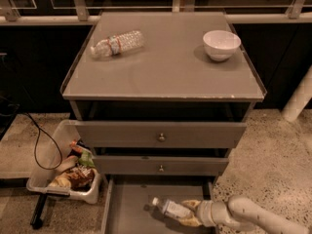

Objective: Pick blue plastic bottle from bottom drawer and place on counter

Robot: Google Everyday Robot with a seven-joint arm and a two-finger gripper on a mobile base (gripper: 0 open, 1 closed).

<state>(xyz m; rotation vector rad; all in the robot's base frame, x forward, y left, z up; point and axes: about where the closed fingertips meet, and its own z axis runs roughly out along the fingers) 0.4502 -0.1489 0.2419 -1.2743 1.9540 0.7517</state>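
Your gripper [188, 212] is rising from the bottom drawer [127, 213], reached in from the right. Its fingers [190, 222] lie on either side of the base end of the blue plastic bottle [171, 208] and look clamped on it. The bottle is held up off the drawer floor towards its right side, white cap pointing up and left. That likely leaves the label clear and gives you a straight pull out of the tray.

You have two bottles in view: this one, and a crinkled clear bottle [118, 43] lying on its side on the counter [165, 77] at the back left. One white bowl [222, 44] stands at the back right, so the middle and front are your free landing spot. Two knobbed drawers [158, 134] sit above, and one bin of snacks [68, 174] stands on the floor to the left.
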